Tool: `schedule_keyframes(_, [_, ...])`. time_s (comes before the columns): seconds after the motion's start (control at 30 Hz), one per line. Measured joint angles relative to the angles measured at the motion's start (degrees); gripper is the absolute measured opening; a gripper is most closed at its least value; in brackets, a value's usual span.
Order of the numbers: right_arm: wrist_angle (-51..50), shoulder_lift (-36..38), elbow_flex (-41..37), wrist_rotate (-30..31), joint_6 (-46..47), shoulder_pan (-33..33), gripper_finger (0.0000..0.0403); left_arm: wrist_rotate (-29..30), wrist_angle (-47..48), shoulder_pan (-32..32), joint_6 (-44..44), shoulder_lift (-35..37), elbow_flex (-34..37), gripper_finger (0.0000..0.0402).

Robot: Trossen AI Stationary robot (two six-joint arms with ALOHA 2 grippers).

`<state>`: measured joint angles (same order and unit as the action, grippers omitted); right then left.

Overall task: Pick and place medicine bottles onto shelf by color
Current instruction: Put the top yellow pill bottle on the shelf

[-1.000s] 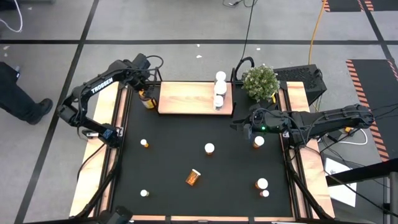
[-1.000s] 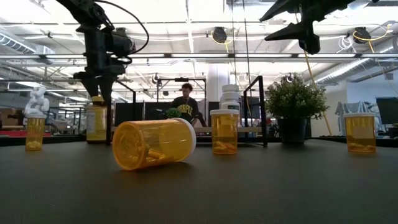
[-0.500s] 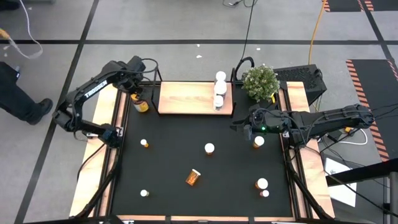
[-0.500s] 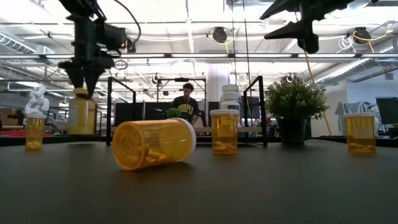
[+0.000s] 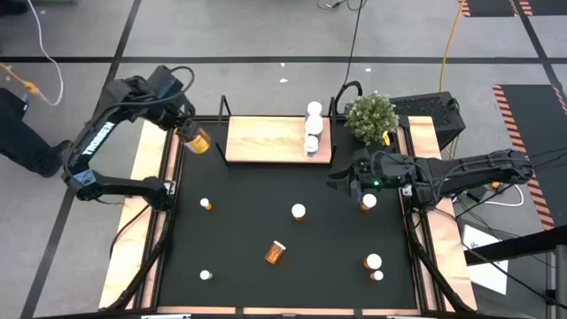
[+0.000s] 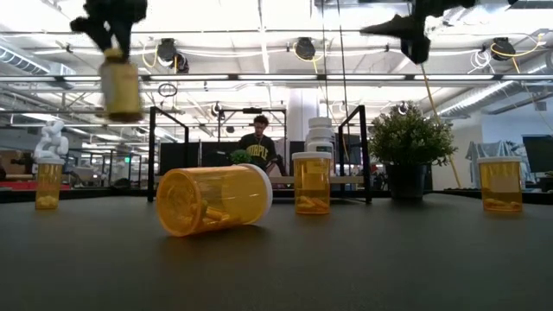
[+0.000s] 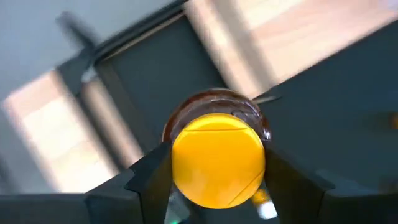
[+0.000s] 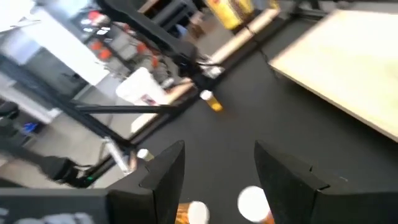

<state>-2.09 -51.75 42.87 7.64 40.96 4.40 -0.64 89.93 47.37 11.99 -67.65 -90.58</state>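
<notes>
I see my left gripper [image 5: 188,135] clamping the yellow-lidded jar [image 5: 198,140] in the air, seemingly just off the shelf's [image 5: 276,139] left edge; right gripper [image 5: 348,182] hovers with fingers parted, empty.

The shelf [image 5: 278,139] sits at upper centre of the high view, with bottles [image 5: 313,127] standing at its right end. A potted plant [image 5: 370,116] is just right of it (a tipped bottle [image 5: 275,252] lies lower centre on the mat [image 5: 257,221]).
</notes>
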Motion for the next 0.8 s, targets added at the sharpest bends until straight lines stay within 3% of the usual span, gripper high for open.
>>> schedule_keyframes(0.13, [5.22,0.00,0.00,-3.59,-3.14,-0.10,0.0187,-5.17,0.17,-5.41,0.09,0.76,-6.51,0.0227])
schedule_keyframes(0.43, [14.38,0.00,0.00,-7.99,-7.04,-0.18,0.0203,-6.85,-0.96,-18.00,1.25,0.22,-12.88,0.0222])
schedule_keyframes(0.63, [17.51,-1.34,0.00,-9.64,-7.44,-0.20,0.0233,-8.05,-10.57,-29.36,-0.04,-2.05,-11.86,0.0224])
schedule_keyframes(0.8, [17.72,-2.98,0.19,-10.02,-7.40,-0.93,0.0261,-6.96,-20.84,-36.93,-1.75,-8.06,-11.81,0.0225])
